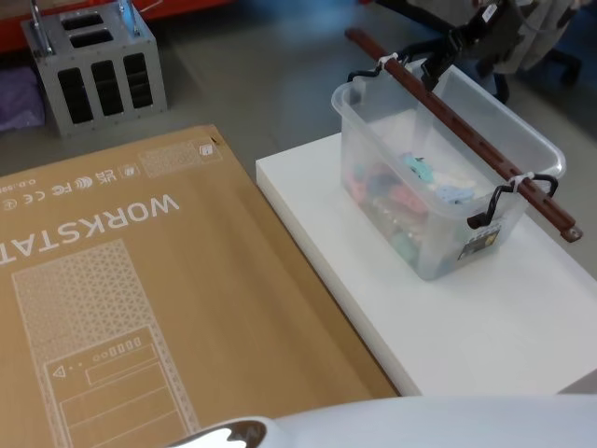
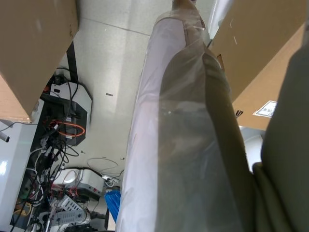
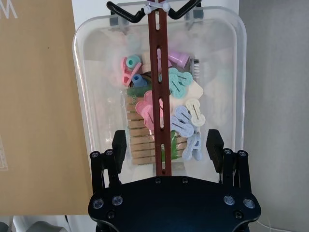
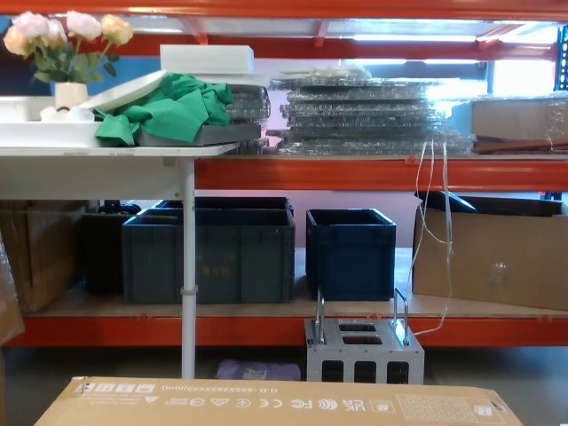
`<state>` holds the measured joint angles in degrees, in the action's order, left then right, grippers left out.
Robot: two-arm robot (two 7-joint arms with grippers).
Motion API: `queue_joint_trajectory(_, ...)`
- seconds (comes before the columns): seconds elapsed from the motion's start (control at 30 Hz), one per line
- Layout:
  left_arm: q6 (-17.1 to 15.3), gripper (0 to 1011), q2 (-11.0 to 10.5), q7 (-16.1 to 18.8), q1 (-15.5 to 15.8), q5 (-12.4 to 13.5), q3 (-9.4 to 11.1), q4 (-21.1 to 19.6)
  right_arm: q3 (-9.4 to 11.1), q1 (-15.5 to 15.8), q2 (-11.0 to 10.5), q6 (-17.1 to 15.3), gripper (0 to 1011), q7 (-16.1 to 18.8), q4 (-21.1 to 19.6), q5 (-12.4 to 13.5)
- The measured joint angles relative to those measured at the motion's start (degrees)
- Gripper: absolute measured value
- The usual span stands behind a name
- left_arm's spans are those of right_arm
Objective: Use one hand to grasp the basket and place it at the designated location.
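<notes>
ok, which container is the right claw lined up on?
The translucent whitish plastic basket with the red-brown bar handle: the open right claw straddles its bar. The grey metal box and dark blue crates sit apart.

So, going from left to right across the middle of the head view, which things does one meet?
cardboard box → white platform → basket

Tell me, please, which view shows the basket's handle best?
The right wrist view: the handle runs lengthwise over the basket, between the fingers of the open right gripper. The head view shows it slanted. The chest view faces shelves, the left wrist view the floor.
</notes>
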<state>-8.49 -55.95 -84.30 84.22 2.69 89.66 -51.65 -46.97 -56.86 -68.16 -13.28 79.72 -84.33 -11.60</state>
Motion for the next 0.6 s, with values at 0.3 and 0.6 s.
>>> queue_joint_trajectory(0.3,0.00,0,0.00,0.00,0.00,0.00,0.00,0.00,-0.02,0.10,1.53,0.83,1001,0.99,1.60,-1.26)
queue_joint_trajectory(0.6,0.00,0,0.00,0.00,0.00,0.00,0.00,0.00,-0.07,0.12,3.30,2.20,1001,1.82,3.82,-2.78)
